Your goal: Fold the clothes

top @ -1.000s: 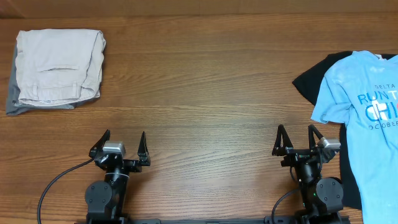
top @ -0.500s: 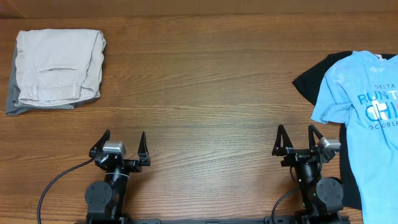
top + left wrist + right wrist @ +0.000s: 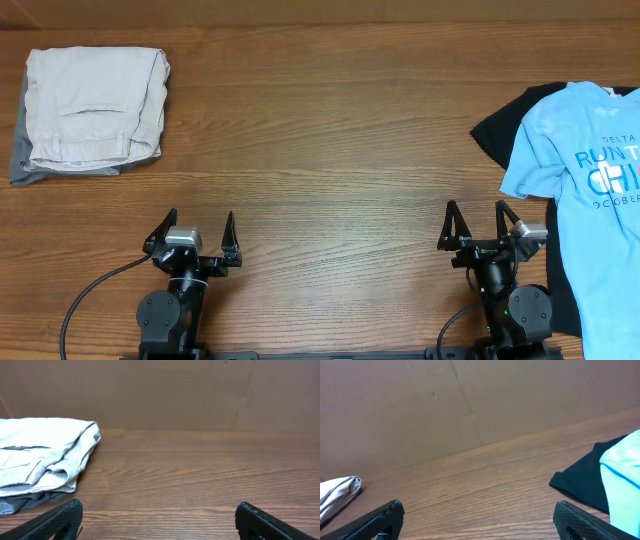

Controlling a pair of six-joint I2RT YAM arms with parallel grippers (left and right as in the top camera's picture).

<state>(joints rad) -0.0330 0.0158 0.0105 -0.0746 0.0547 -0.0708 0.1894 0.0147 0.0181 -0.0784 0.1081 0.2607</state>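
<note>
Your khaki trousers (image 3: 95, 108) lie folded in the far left corner of the table (image 3: 330, 130). They sit on top of grey folded trousers (image 3: 18, 168), whose edge pokes out underneath along the left and near sides. Neither arm touches the stack. Your left gripper (image 3: 201, 216) sits at the near edge, fingers spread wide, nothing between them. Your right gripper (image 3: 475, 206) sits at the near right, fingers also wide apart and empty. Just right of it, a light blue printed T-shirt (image 3: 590, 190) overlaps a black garment (image 3: 505, 125). The khaki trousers are well apart from both grippers.
</note>
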